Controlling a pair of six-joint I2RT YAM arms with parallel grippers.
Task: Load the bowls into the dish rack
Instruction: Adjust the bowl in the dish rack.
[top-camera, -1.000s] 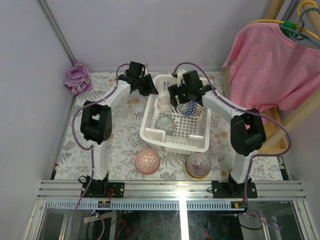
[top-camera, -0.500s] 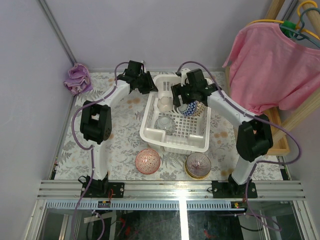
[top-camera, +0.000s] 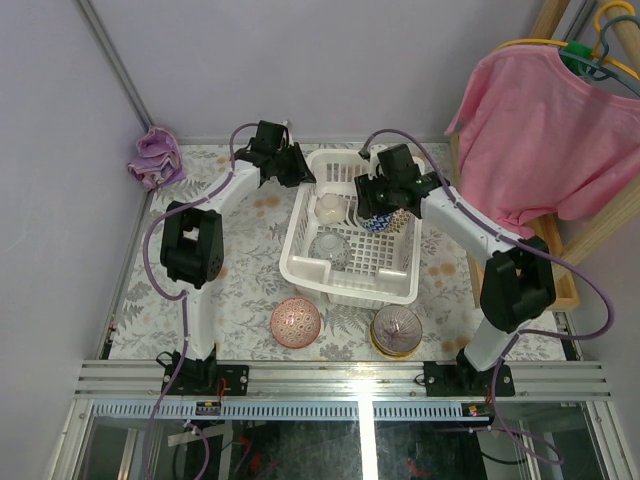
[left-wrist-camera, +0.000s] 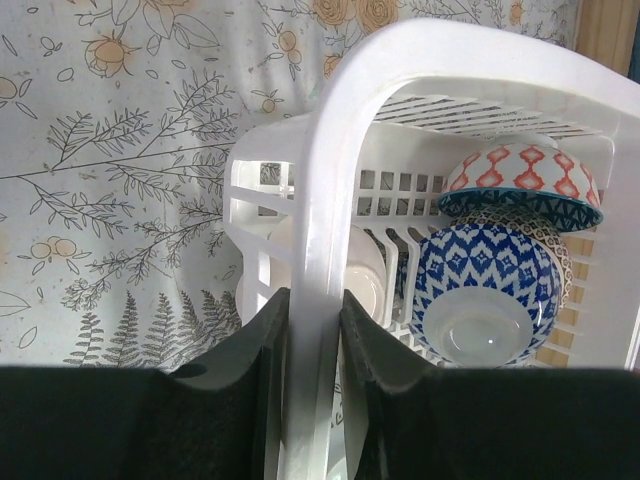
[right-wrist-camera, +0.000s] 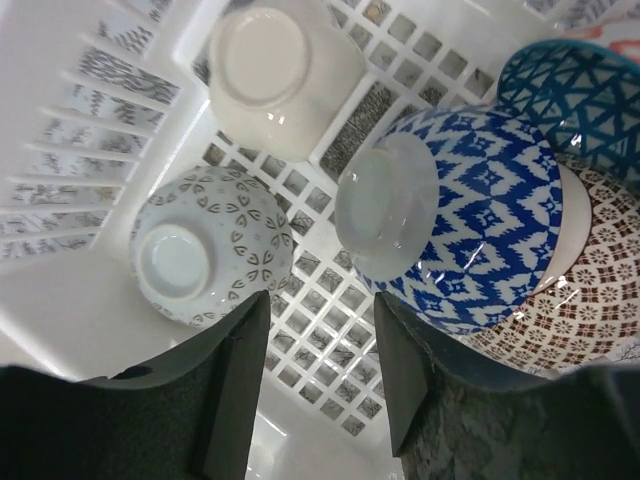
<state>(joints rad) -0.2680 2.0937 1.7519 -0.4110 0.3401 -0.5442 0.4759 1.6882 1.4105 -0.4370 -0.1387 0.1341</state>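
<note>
- Right arm, top view: over the last second its elbow has swung out to the near right. The right gripper (top-camera: 373, 206) has drawn back over the far right end of the rack (top-camera: 300, 262). The left arm has barely shifted.
- Top view, progress: several bowls (top-camera: 328, 208) already sit in the rack. A pink bowl (top-camera: 296, 322) and a tan bowl (top-camera: 396, 331) wait on the worktop (top-camera: 240, 290) just in front of it, so I judge two loads remain.
- Top view, room: the rack's near right floor looks free. Both loose bowls lie close to the worktop's near edge, between the arm bases.
- Left wrist: the left gripper (left-wrist-camera: 312, 325) is pinched narrow on the rack's rim, apparently steadying it. Inside, a blue bowl (left-wrist-camera: 490, 265) stands on edge, with a red-patterned bowl (left-wrist-camera: 520, 170) behind it.
- Right wrist: the jaws stand partly apart with nothing between them, hovering over bare grid floor. A white bowl (right-wrist-camera: 275, 75) and a grey-flowered bowl (right-wrist-camera: 205, 250) lie upturned to one side. The blue bowl leans on a stack at the wall, so there is little slack on that side.
</note>
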